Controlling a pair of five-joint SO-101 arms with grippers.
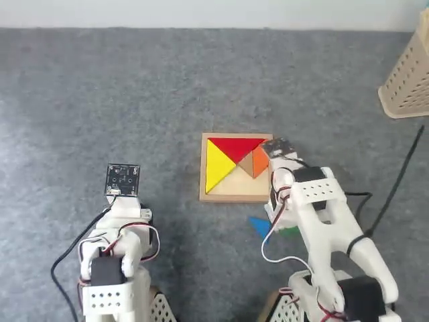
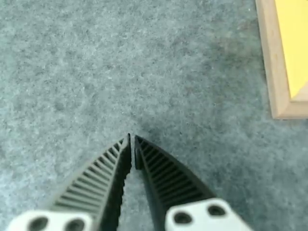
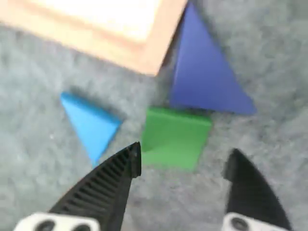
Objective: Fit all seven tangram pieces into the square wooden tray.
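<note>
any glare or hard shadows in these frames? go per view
High view: soft, even light, no glare on the tray; just a thin shadow along its near rim. Left wrist view: carpet evenly lit, faint shadow under the shut fingers. Right wrist view: the tray's bare wood is washed out bright; a dark shadow line sits between it and the dark blue triangle.
</note>
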